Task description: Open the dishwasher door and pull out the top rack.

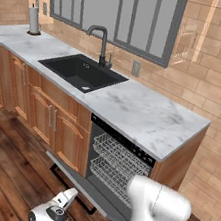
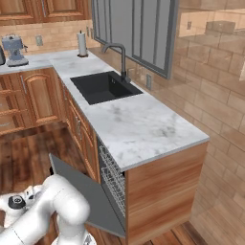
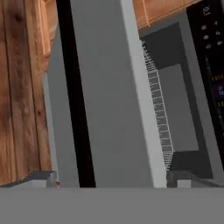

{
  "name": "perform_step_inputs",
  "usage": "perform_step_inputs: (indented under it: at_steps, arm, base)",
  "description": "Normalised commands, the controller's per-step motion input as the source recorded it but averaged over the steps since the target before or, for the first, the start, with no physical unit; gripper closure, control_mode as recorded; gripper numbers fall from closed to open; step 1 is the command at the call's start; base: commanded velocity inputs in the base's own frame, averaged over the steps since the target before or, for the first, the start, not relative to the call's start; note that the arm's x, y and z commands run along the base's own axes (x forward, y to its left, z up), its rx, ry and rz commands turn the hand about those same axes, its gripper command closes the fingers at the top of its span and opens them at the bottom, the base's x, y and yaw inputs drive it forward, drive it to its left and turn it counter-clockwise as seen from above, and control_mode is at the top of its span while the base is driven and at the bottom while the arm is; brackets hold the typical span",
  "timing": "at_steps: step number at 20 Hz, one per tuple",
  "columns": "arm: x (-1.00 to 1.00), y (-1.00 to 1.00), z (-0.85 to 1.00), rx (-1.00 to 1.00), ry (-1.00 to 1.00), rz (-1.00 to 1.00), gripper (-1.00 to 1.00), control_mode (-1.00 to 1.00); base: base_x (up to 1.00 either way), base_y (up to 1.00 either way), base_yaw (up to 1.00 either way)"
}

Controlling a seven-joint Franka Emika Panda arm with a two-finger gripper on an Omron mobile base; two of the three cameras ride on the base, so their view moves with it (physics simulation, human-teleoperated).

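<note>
Wide-open gripper [image 3: 111, 177] straddles the black handle [image 3: 74, 96] of the lowered dishwasher door [image 1: 85, 184], touching nothing.

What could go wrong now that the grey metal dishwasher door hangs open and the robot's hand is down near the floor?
1. The flat grey metal dishwasher door juts low over the wooden floor, between the arm and the racks; reaching in, the arm could knock it.
2. Two similar light-grey wire racks sit stacked inside. The open gripper might catch the lower wire rack instead of the top wire rack.
</note>
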Motion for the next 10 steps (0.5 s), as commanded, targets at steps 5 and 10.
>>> perform_step_inputs:
  at_steps: [5,10]
  arm:
    - [-0.74,0.06,0.73,-0.03,-0.44,0.00,-1.00,-1.00]
    - [-0.19,0.00,1.00,0.00,-0.24,0.00,-1.00,-1.00]
  base:
    - [0.00,0.00,0.00]
    - [0.00,0.00,0.00]
